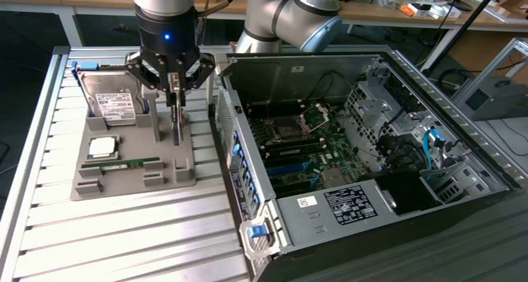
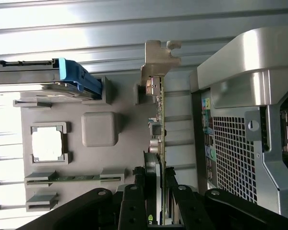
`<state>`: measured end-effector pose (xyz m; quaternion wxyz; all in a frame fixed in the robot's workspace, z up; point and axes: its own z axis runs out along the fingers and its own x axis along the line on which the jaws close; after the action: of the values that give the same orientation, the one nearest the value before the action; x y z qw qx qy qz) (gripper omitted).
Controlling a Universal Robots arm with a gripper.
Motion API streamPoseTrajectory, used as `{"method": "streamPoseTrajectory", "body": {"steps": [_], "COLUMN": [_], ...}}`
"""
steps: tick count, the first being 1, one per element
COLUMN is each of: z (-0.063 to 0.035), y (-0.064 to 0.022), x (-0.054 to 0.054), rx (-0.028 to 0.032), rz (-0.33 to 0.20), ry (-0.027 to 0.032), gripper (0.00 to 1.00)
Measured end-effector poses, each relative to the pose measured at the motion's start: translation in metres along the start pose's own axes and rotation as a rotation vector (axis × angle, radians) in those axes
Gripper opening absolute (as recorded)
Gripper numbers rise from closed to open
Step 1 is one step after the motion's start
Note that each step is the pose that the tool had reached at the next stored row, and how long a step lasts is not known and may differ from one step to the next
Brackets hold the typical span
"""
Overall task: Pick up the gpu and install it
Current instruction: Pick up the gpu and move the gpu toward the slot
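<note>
One thin edge is all the claw (image 1: pixel 175 91) has of the gpu (image 1: pixel 175 118), and that looks like the weak point. The card hangs on edge above the grey holder (image 1: pixel 132 184). The claw sits straight above it, its fingers (image 2: pixel 133 203) closed on the card's upper edge, one on each face. The card's lower edge has left the slot.

With so narrow a hold, the card could pivot or slide between the pads if it drags on anything. The nearest thing to drag on is the holder itself. In the wrist view the silver bracket (image 2: pixel 159 57) hangs close to a holder post, so a tilted move could snag it and wrench the card.

Further out, the hard drive (image 1: pixel 111 99) stands just beside the card on the exterior view's left, and the CPU (image 1: pixel 101 147) and RAM stick (image 1: pixel 123 164) lie lower on the holder. On the exterior view's right the open case (image 1: pixel 347 211) has its wall near the card, and a sideways swing could knock the card against that rim.
</note>
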<state>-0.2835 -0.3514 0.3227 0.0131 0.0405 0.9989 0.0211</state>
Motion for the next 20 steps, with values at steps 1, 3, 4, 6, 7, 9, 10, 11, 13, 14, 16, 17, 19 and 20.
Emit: {"method": "streamPoseTrajectory", "body": {"steps": [1,3,4,6,7,9,10,11,13,14,16,17,19,20], "z": [-0.0005,-0.0016,-0.0021,-0.0034,-0.0046,-0.0063,-0.0072,-0.0083,-0.0097,-0.0103,-0.0118,-0.0126,-0.0158,-0.0172], "y": [0.0,0.0001,0.0001,0.0001,0.0002,0.0003,0.0003,0.0003,0.0004,0.0004,0.0005,0.0006,0.0007,0.0007], "x": [0.0,0.0,0.0,0.0,0.0,0.0,0.0,0.0,0.0,0.0,0.0,0.0,0.0,0.0], "rx": [0.0,0.0,0.0,0.0,0.0,0.0,0.0,0.0,0.0,0.0,0.0001,0.0,-0.0001,0.0], "rz": [0.0,0.0,0.0,0.0,0.0,0.0,0.0,0.0,0.0,0.0,0.0,0.0,0.0,0.0], "ry": [0.0,0.0,0.0001,0.0,0.0001,0.0,0.0,0.0001,0.0,0.0,0.0001,0.0,0.0,0.0001], "gripper": [0.27,0.27,0.27,0.27,0.27,0.27,0.27,0.27,0.27,0.27,0.27,0.27,0.27,0.27]}}
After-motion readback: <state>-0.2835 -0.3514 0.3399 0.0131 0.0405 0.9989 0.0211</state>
